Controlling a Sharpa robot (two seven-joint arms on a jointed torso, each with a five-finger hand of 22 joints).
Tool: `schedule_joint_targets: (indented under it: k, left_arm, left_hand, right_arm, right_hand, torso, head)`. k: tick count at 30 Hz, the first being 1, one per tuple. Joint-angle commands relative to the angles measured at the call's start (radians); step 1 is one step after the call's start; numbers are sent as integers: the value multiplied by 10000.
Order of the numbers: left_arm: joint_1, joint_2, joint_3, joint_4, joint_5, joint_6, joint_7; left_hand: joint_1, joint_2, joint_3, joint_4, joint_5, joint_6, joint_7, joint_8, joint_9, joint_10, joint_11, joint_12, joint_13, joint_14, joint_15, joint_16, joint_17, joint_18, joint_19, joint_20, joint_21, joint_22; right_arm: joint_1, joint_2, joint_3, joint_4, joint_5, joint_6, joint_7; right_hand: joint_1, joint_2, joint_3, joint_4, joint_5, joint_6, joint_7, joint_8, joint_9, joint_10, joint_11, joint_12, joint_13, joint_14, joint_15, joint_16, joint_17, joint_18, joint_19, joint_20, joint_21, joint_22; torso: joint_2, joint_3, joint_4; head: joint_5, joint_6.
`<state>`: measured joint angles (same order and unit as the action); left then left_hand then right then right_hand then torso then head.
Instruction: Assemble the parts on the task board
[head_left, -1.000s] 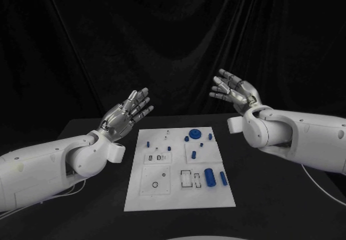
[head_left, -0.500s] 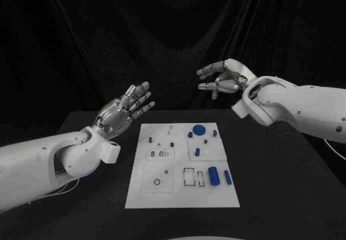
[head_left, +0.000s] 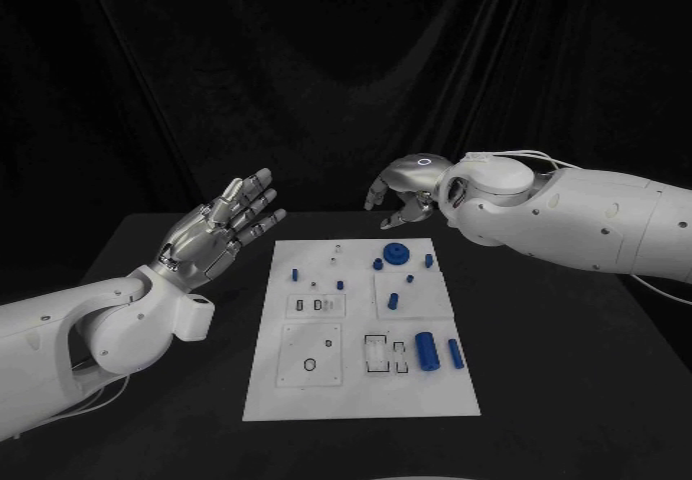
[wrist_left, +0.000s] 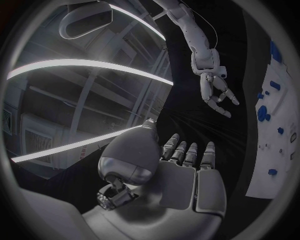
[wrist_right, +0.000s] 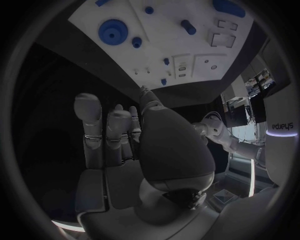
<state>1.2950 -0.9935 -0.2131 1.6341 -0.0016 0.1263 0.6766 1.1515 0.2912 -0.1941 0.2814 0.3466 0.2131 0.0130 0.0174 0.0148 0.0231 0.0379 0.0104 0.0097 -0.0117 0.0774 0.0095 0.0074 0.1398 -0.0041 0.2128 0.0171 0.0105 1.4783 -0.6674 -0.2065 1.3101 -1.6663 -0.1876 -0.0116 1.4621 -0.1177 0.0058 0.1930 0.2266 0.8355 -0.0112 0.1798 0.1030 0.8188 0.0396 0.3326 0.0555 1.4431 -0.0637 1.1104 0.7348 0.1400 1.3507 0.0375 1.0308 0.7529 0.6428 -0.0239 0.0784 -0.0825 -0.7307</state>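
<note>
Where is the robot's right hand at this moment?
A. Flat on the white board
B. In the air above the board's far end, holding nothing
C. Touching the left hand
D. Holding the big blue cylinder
B: the right hand hangs over the far end of the task board, its fingers curled downward and holding nothing.

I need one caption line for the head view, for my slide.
Both robot hands, left and right, hover empty above the white board with its blue parts.

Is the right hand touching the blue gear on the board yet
Apart. In the head view the right hand hangs in the air beyond the task board's far edge, with dark background and bare white board between its fingertips and the blue gear; it holds nothing.
</note>
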Motion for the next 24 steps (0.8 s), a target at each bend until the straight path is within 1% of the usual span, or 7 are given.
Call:
schedule_joint_targets:
  k: [1, 4, 7, 10, 14, 17, 24]
  left_arm:
    - [35, -26, 12, 60, -51, 167, 997]
    - [35, -24, 12, 57, -51, 193, 1011]
    - [35, 3, 12, 27, -51, 217, 1014]
    - [34, 59, 12, -39, -51, 269, 1010]
    - [33, 154, 11, -154, -51, 324, 1008]
    - [31, 202, 11, -227, -51, 357, 1013]
    - [28, 200, 10, -274, -51, 418, 982]
  left_hand:
    - [86, -7, -202, 100, 155, 58, 65, 122, 138, 1, 36, 23, -13, 117, 121, -95, -74, 394, 164, 57, -51, -16]
    - [104, -4, -184, 100, 176, 57, 70, 121, 138, 8, 42, 28, -11, 117, 139, -95, -74, 398, 169, 72, -46, -14]
    - [118, 0, -168, 100, 192, 66, 73, 122, 139, 9, 48, 29, -11, 117, 151, -95, -74, 401, 173, 82, -43, -11]
    - [151, 3, -133, 96, 219, 74, 86, 124, 140, 20, 60, 37, -7, 117, 179, -95, -74, 405, 179, 101, -37, -8]
    - [208, 8, -66, 92, 284, 69, 89, 122, 139, 22, 62, 40, -7, 117, 249, -95, -74, 407, 188, 130, -28, -3]
    - [231, 9, -40, 89, 314, 67, 86, 121, 139, 22, 63, 41, -7, 117, 276, -95, -74, 407, 190, 137, -26, -2]
    - [286, 6, 25, 86, 388, 66, 79, 121, 140, 25, 55, 45, -6, 117, 335, -95, -74, 405, 193, 142, -22, 0]
  right_arm:
    - [-72, 44, 9, -10, -1485, 695, -505]
    - [-139, 66, 9, 10, -1527, 790, -536]
    - [-218, 79, 9, 18, -1550, 910, -584]
    - [-313, 105, 10, -43, -1563, 988, -604]
    - [-429, 136, 10, -153, -1570, 1037, -588]
    - [-492, 176, 10, -239, -1573, 1020, -555]
    - [-604, 204, 10, -332, -1575, 892, -426]
  right_hand:
    - [30, -140, 436, -49, 33, 184, 40, -124, 198, 274, -19, -187, 150, 164, -37, 310, 419, -33, 34, 19, 440, 428]
    - [102, -130, 531, -127, 586, 174, 251, -241, 242, 422, 15, -313, 158, 134, -19, 355, 542, -36, -62, 27, 576, 603]
    - [147, -137, 636, -202, 1055, 350, 225, -235, 358, 575, -67, -387, 200, 84, -56, 322, 557, -19, -170, 9, 634, 696]
    - [142, -169, 682, -232, 1250, 357, 205, -275, 403, 596, -70, -429, 226, 38, -58, 277, 531, -8, -257, 6, 608, 674]
    - [53, -218, 678, -215, 1180, 364, 218, -312, 445, 509, -55, -508, 238, -11, -47, 231, 499, 0, -336, 13, 584, 665]
    - [7, -238, 674, -203, 1040, 362, 211, -336, 470, 484, -51, -536, 253, -33, -41, 213, 494, 7, -383, 21, 563, 652]
    - [-166, -282, 639, -102, 618, 395, 165, -390, 559, 604, -12, -507, 347, 29, -23, 351, 766, -34, -335, 40, 760, 979]
  torso:
    - [92, -71, 162]
    - [107, -88, 208]
    - [105, -106, 253]
    - [91, -116, 260]
    - [84, -130, 264]
    - [84, -147, 273]
    - [46, -140, 255]
  head:
    - [-102, -22]
    - [-133, -28]
    - [-186, -92]
    - [-194, -178]
    - [-185, -234]
    - [-210, -210]
    - [-187, -256]
